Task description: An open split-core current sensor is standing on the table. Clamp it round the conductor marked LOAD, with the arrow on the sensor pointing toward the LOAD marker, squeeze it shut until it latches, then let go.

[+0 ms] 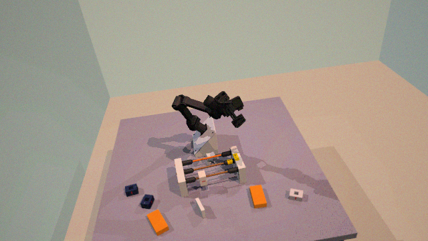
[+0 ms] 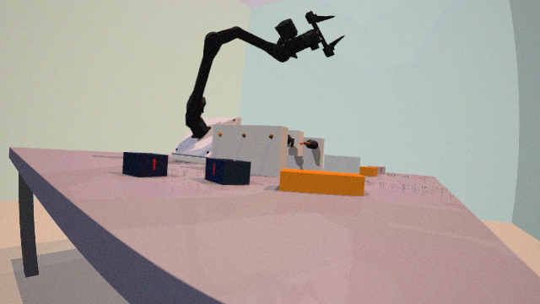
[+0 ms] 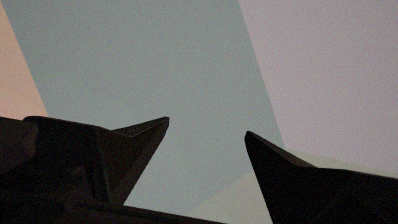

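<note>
A white sensor (image 1: 202, 179) (image 2: 298, 138) with a small red mark sits on the front conductor (image 1: 219, 175) of the rack, near its left end. It looks to be around the conductor; whether it is fully latched, and which way its arrow points, is too small to tell. The rack's white end blocks (image 1: 180, 181) (image 2: 249, 154) hold three conductors. A yellow tag (image 1: 229, 162) is on the middle conductor and a yellow label (image 1: 236, 156) is on the right block; their lettering is unreadable. My gripper (image 1: 241, 112) (image 2: 339, 26) (image 3: 207, 127) is open and empty, high above the table and away from the sensor.
Two navy blocks (image 1: 132, 190) (image 1: 147, 201) stand left of the rack. Orange blocks (image 1: 158, 222) (image 1: 258, 196) lie in front at left and right. A thin white plate (image 1: 200, 207) (image 2: 342, 165) stands before the rack. A white block (image 1: 296, 195) with a hole is far right.
</note>
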